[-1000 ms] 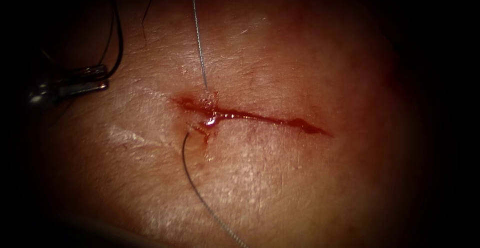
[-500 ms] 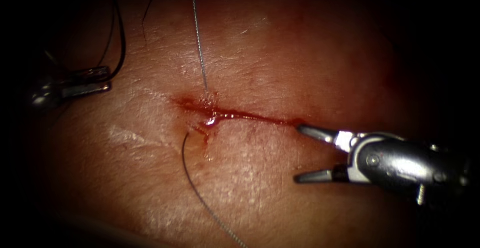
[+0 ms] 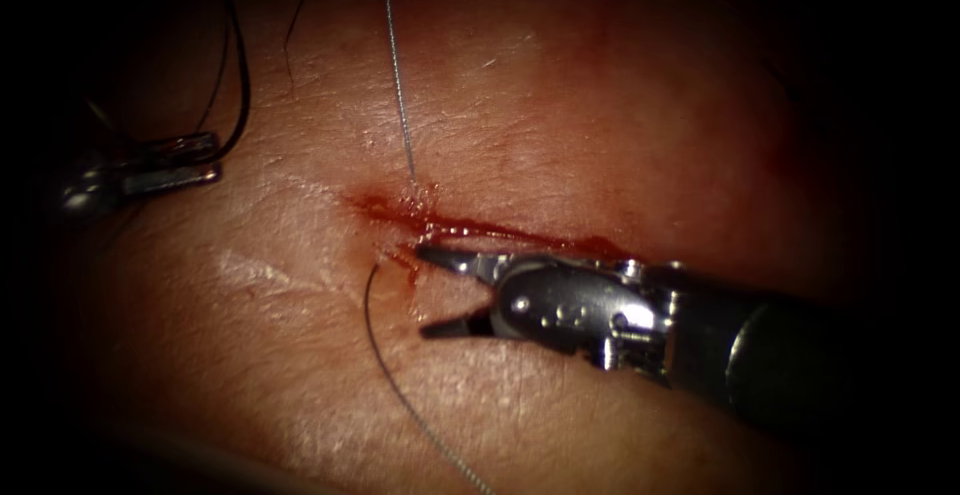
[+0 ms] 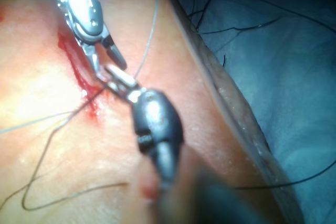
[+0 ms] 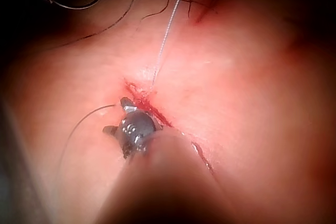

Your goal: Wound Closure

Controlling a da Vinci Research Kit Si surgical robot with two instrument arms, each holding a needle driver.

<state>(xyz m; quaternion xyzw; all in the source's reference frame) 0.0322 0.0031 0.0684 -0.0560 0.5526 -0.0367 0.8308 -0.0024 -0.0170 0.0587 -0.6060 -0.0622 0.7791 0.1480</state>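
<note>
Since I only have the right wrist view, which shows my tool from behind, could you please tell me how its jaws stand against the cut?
Observer: In the endoscope view the right tool is open and holds nothing; its upper jaw lies at the left end of the cut, near where the lower thread leaves the tissue.
Operator: Thanks. What lies past the tissue's edge?
Observer: The left wrist view shows a blue cloth with loose dark threads on it.
Operator: And the left tool?
Observer: The endoscope view puts the left tool left of the cut, a dark curved strand by its tip; needle or thread, I cannot tell.
</note>
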